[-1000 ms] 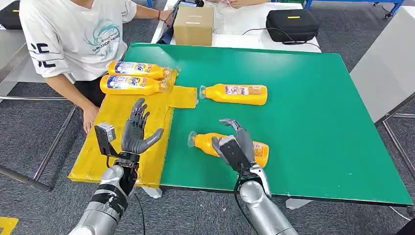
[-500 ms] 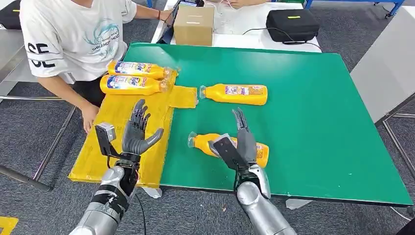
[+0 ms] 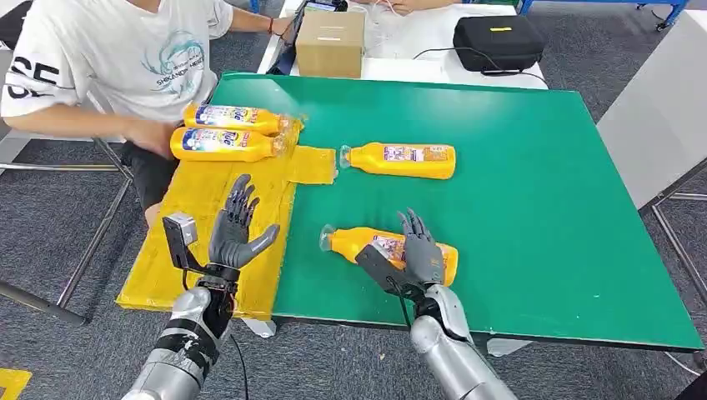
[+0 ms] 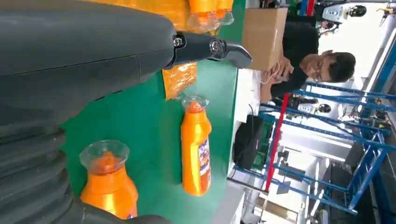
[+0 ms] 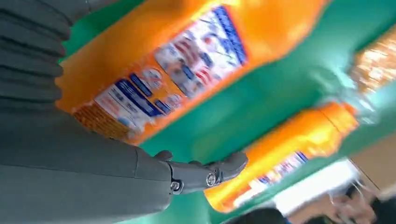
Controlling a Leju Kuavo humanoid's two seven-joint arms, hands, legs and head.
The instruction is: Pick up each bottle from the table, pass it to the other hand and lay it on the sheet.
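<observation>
Our right hand (image 3: 421,254) is spread, empty, over the near bottle (image 3: 367,243); we'd wrap mid-body, then carry toward 9 o'clock where our released left hand (image 3: 236,232) waits.

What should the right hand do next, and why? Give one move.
Probably close the right hand around the near bottle. Its fingers are spread right over that bottle, which lies on the green table, not yet gripped. The left hand is open over the yellow sheet, ready to receive it.

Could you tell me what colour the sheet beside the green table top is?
Yellow; the sheet shows best in the head view.
</observation>
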